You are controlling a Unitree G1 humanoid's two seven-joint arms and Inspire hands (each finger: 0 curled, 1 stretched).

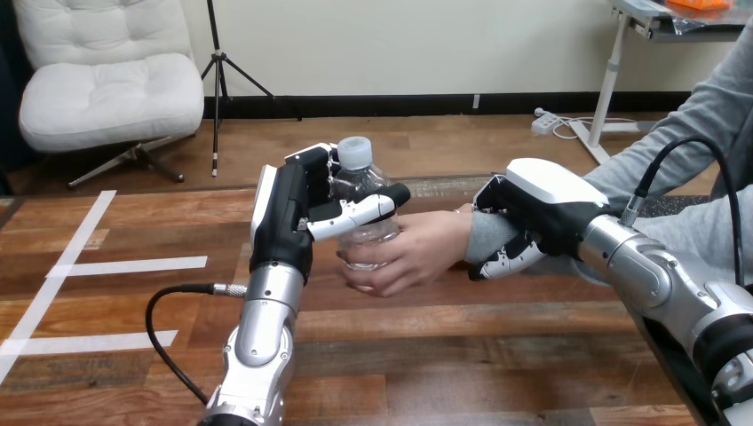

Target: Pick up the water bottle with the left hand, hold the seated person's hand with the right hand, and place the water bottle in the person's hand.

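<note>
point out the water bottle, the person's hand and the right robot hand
water bottle [362,184]: head view, clear shoulder below the cap
person's hand [417,248]: head view, back of the hand
right robot hand [550,185]: head view, white back shell

- Reaches up from the bottom edge, left of centre, with the left arm [265,333], forearm near upright.
- Clamps the left hand [297,209] at frame centre round the water bottle [357,182], thumb [364,213] across its front.
- Enters from the lower right with the right arm [653,280], slanting up and left.
- Wraps the right hand [542,204] round the person's wrist [487,234], fingers [504,259] curled beneath.
</note>
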